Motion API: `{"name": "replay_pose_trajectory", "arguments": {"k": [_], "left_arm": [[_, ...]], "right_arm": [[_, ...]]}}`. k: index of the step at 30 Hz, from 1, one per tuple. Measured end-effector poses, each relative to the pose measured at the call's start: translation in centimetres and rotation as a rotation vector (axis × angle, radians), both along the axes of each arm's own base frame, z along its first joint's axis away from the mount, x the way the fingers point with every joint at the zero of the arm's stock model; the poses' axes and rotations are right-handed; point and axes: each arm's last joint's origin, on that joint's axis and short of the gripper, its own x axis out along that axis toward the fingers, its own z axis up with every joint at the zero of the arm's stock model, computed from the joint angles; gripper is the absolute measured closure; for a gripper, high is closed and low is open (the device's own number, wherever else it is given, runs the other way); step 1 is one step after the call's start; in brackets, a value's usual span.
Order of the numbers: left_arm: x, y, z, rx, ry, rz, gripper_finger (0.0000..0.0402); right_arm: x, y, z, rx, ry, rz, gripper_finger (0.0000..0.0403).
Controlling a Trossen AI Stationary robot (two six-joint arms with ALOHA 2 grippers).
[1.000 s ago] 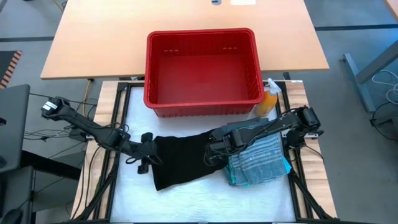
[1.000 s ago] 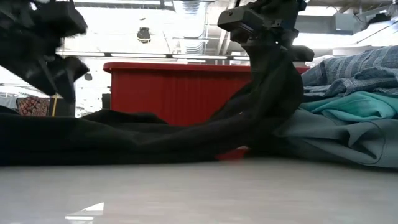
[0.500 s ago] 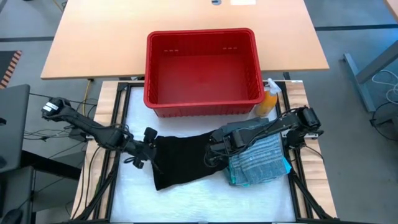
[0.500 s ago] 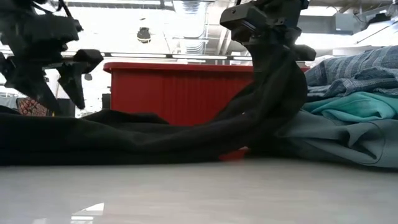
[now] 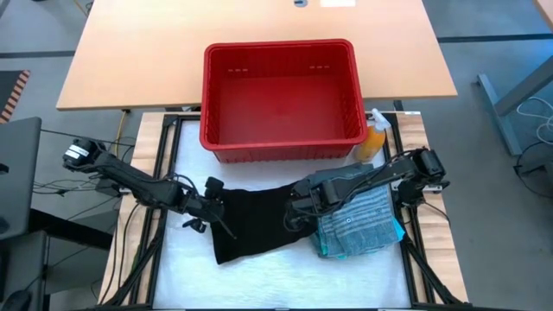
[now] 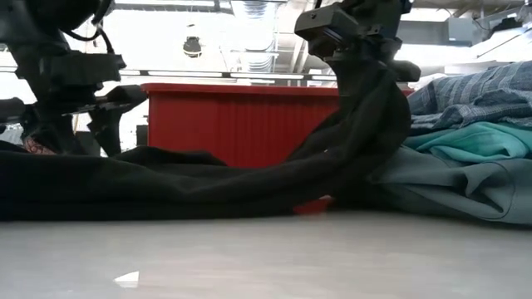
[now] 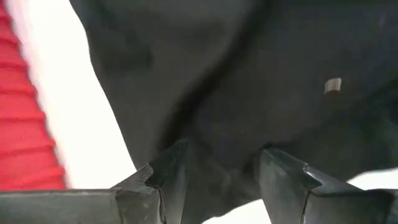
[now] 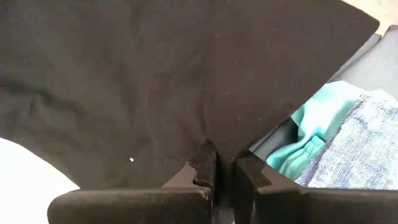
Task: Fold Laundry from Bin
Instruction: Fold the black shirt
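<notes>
Black garment (image 5: pixel 251 223): right edge pinched by right gripper (image 5: pixel 298 206); left gripper (image 5: pixel 210 206) spread at left edge, grasping nothing.

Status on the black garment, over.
Right gripper shut on black garment, one edge lifted. Left gripper open over its other edge. Bin empty. Nothing blocking.

Empty bin (image 5: pixel 281 99) up top, black garment (image 5: pixel 251 223) spread below it, both grippers at its edges, folded stack (image 5: pixel 363 223) on the right.
</notes>
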Motion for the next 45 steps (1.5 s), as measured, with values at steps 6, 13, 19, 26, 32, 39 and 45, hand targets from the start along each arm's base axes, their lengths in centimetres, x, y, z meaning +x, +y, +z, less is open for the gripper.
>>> {"name": "replay_pose_trajectory", "arguments": {"k": [6,13,19,26,32,39,45], "left_arm": [[0.4,0.2,0.1,-0.018,-0.039,0.009,0.0268],[0.5,0.7,-0.1,-0.108,-0.063,0.137,0.0390],[1.9,-0.2,4.8,-0.264,-0.168,0.151,0.0400],[2.5,-2.0,14.3,-0.633,-0.345,0.080,0.0401],[2.5,-3.4,17.8,-0.879,-0.431,0.162,0.0401],[1.5,-4.5,16.1,-0.882,-0.383,0.374,0.0401],[-0.6,-4.0,9.6,-0.684,-0.194,0.630,0.0401]], "right_arm": [[0.0,-0.1,0.0,-0.001,0.001,0.005,0.0357],[0.0,-0.1,0.0,-0.002,0.002,0.006,0.0357],[-0.1,-1.1,-0.1,0.003,0.024,-0.066,0.0357],[0.1,-2.1,-0.1,-0.010,0.022,-0.085,0.0357],[0.5,-3.2,0.0,-0.034,0.005,-0.088,0.0357],[0.7,-3.9,0.0,-0.043,-0.007,-0.077,0.0357],[0.8,-4.0,0.1,-0.047,-0.005,-0.061,0.0357]]}}
